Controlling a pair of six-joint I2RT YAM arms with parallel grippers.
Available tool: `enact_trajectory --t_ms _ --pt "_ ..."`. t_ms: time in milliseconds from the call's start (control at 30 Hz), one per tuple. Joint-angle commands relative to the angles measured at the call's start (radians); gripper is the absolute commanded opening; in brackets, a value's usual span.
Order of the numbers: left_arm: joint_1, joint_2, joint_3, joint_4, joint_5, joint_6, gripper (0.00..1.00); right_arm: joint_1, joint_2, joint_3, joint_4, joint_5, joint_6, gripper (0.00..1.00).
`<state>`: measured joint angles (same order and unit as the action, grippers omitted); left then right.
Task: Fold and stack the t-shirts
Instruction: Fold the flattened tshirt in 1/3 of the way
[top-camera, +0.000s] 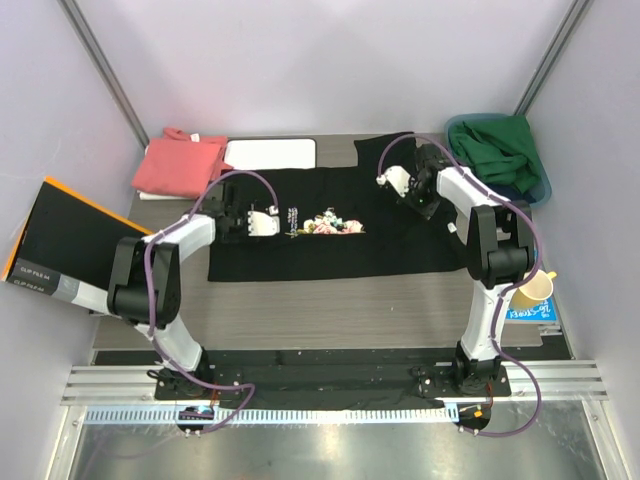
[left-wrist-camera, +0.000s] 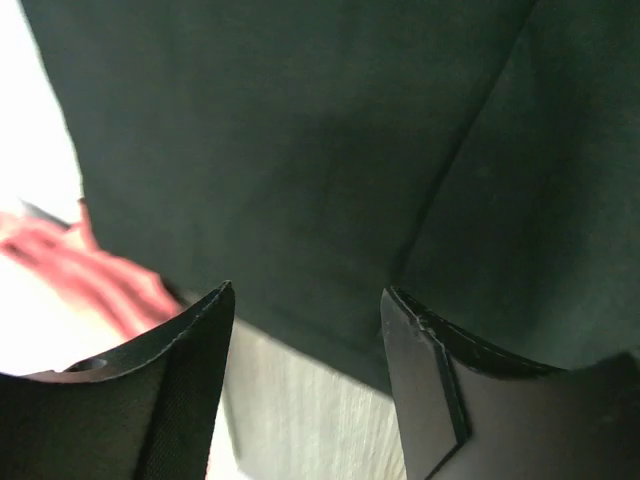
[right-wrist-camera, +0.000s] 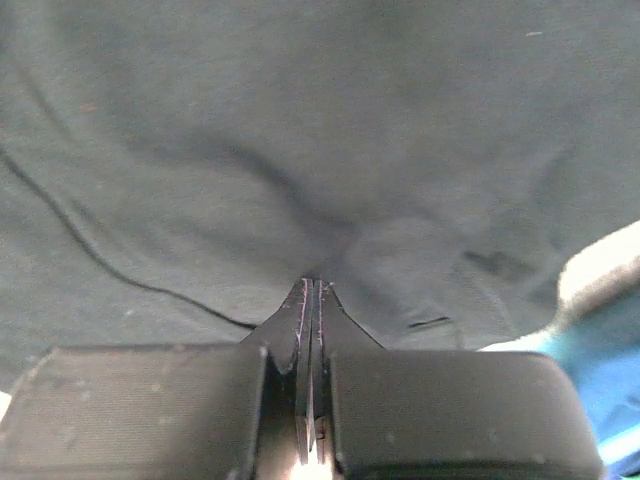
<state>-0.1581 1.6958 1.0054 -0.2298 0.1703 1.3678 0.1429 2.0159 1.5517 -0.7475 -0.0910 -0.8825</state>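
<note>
Currently, salmon-pink t-shirt (top-camera: 180, 165) is lying folded at the counter's (top-camera: 330, 310) back left. Left tool (left-wrist-camera: 305, 300), jaws apart, is hovering over the left edge of the black t-shirt (top-camera: 330, 255), which is lying flat, long axis left-to-right, flower print up. Right tool (right-wrist-camera: 312, 285), fingers together, is pinching a pucker near its right end.

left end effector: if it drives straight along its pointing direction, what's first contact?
Probably the edge of the black t-shirt: the open left end effector aims at cloth just beyond a bare strip of table. Depth is unclear.
</note>
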Motion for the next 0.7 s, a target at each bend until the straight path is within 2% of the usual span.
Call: enact_trajectory --t_ms 0,133,433,467,567,667 --pt "0.043 0.068 0.117 -0.093 0.073 -0.004 0.63 0.003 0.004 -0.021 -0.055 -0.039 0.013 0.01" --pt "0.068 0.136 0.277 -0.285 0.138 0.004 0.65 0.004 0.01 -0.036 -0.055 -0.035 0.005 0.01" --pt "0.101 0.191 0.482 -0.647 0.205 0.066 0.71 0.003 0.012 -0.058 -0.067 -0.032 -0.004 0.01" --pt "0.103 0.211 0.501 -0.731 0.212 0.082 0.71 0.004 0.014 -0.059 -0.067 -0.032 -0.003 0.01" --pt "0.103 0.248 0.555 -0.851 0.216 0.123 0.72 0.004 0.026 -0.067 -0.066 -0.021 -0.004 0.01" --pt "0.103 0.271 0.57 -0.899 0.218 0.136 0.73 0.004 0.035 -0.07 -0.064 -0.007 -0.004 0.01"
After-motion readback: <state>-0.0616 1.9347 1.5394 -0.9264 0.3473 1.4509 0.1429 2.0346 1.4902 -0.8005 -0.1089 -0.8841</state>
